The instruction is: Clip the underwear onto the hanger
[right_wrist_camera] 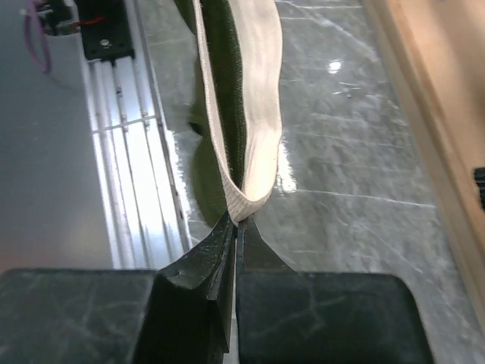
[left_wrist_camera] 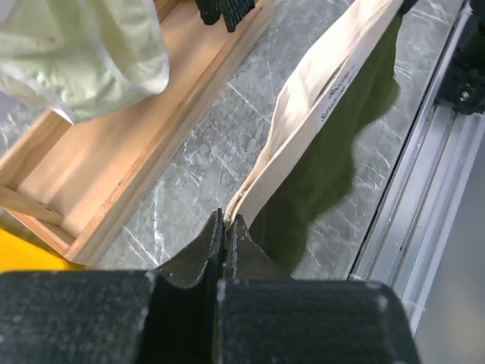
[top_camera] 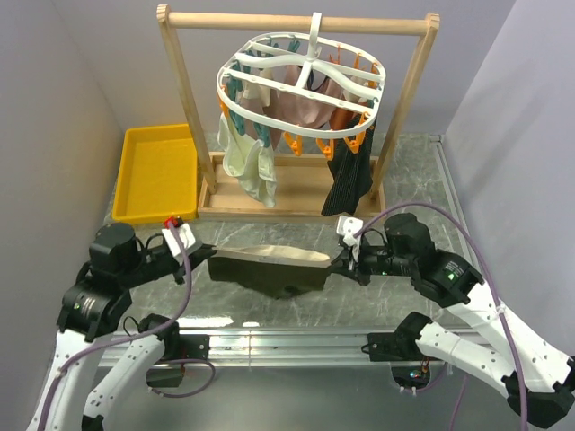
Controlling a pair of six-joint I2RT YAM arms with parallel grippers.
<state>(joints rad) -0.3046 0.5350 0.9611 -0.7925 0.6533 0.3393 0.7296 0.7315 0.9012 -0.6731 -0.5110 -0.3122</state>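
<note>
- The grey marbled surface (top_camera: 278, 229) carries everything, with the arms' bases at its near edge.
- A wooden rail frame (top_camera: 296, 20) stands at the back.
- The hanger (top_camera: 312, 58) hangs by its hook from the frame's top bar. Pale, pinkish-beige and black garments are clipped to it.
- A yellow tray (top_camera: 157, 175) sits left of the frame's base.
- The underwear (top_camera: 269, 267) is stretched level between the two arms in front of the frame, well below the hanger and clipped to nothing. Its beige waistband is uppermost and the green body droops beneath.
- The left tool (left_wrist_camera: 226, 227) has its jaws pinched tight on the waistband's left end.
- The right tool (right_wrist_camera: 236, 227) is clamped the same way on the right end, where the band folds.
</note>
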